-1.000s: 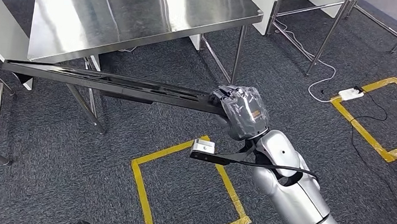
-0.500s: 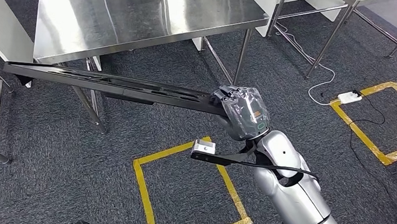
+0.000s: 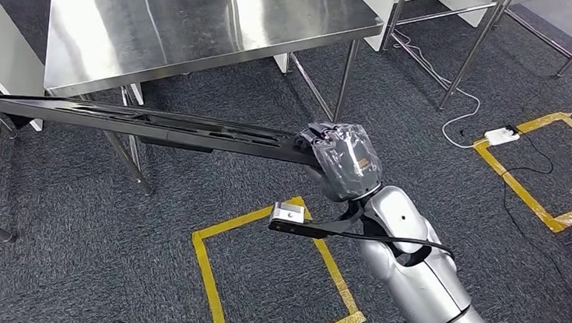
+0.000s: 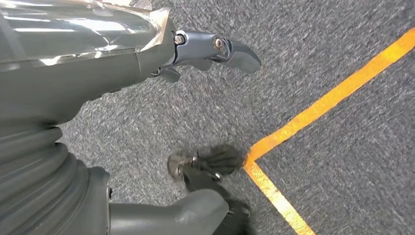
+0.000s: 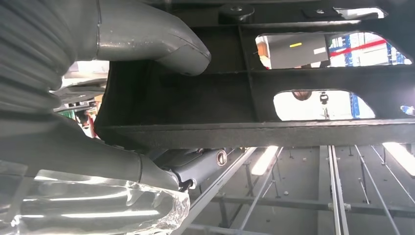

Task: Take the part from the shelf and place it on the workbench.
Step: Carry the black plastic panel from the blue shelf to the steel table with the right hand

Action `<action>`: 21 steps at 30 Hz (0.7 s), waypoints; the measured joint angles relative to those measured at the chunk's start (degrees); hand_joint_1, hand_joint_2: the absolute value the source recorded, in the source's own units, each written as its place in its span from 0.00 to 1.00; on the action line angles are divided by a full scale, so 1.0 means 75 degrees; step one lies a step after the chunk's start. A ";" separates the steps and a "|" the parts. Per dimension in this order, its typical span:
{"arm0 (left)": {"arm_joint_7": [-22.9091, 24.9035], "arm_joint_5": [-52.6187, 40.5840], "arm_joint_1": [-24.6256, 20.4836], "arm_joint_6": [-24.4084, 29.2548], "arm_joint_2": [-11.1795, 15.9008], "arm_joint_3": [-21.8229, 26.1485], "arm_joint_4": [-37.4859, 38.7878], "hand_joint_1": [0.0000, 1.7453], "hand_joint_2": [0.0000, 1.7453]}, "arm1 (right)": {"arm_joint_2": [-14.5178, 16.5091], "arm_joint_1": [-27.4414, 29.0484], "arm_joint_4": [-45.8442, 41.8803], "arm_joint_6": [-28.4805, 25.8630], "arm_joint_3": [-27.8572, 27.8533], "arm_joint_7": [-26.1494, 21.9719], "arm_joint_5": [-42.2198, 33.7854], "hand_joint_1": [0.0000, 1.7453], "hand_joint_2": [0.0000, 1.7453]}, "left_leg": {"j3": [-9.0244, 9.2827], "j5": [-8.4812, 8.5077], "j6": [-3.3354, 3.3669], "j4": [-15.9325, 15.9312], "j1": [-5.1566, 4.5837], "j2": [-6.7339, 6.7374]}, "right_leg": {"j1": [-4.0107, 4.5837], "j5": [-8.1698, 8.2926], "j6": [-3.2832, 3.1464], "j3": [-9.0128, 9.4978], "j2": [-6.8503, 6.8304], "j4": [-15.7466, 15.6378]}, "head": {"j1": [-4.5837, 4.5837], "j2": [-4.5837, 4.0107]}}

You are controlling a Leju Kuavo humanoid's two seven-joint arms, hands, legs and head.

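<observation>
Shifted slightly left, one long black part [image 3: 153,125] is being gripped by the right hand [image 3: 343,160] at centre frame; the left hand [image 4: 147,54] is being held empty, fingers loosely apart.

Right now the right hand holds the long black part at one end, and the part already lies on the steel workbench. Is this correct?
Not quite. The right hand does hold the long black part at one end, but in the head view the part hangs in the air in front of the steel workbench, not on it.

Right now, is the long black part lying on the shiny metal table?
No, the right hand holds the long black part by one end, in the air in front of the workbench, not on it.
</observation>
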 joint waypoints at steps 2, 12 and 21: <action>0.0000 0.0000 0.0000 0.0000 -0.0008 0.0000 0.0000 0.00 1.00 | 0.0017 -0.0015 0.0000 -0.0001 0.0006 0.0000 -0.0001 0.95 1.00 | 0.0208 0.0092 0.0022 -0.0445 -0.0022 -0.0050 | 0.0022 0.0017 0.0114 -0.0015 0.0017 -0.0020 | -0.0013 0.0000; -0.0002 0.0005 0.0006 -0.0004 -0.0015 0.0000 0.0000 0.00 1.00 | -0.0002 0.0077 0.0027 0.0009 0.0004 0.0018 -0.0170 0.95 1.00 | 0.0268 0.0172 0.0589 -0.0553 -0.0295 -0.0019 | 0.0119 -0.0855 0.0196 -0.1178 -0.0002 0.2243 | 0.0030 0.0000; -0.0014 -0.0008 0.0005 -0.0002 -0.0031 -0.0003 0.0000 0.00 1.00 | -0.0009 0.0083 0.0032 0.0009 -0.0019 0.0017 -0.0200 0.95 1.00 | 0.0250 0.0113 0.0609 -0.0491 -0.0425 -0.0022 | 0.0246 0.0039 0.0009 -0.0027 -0.0018 -0.0056 | 0.0021 0.0000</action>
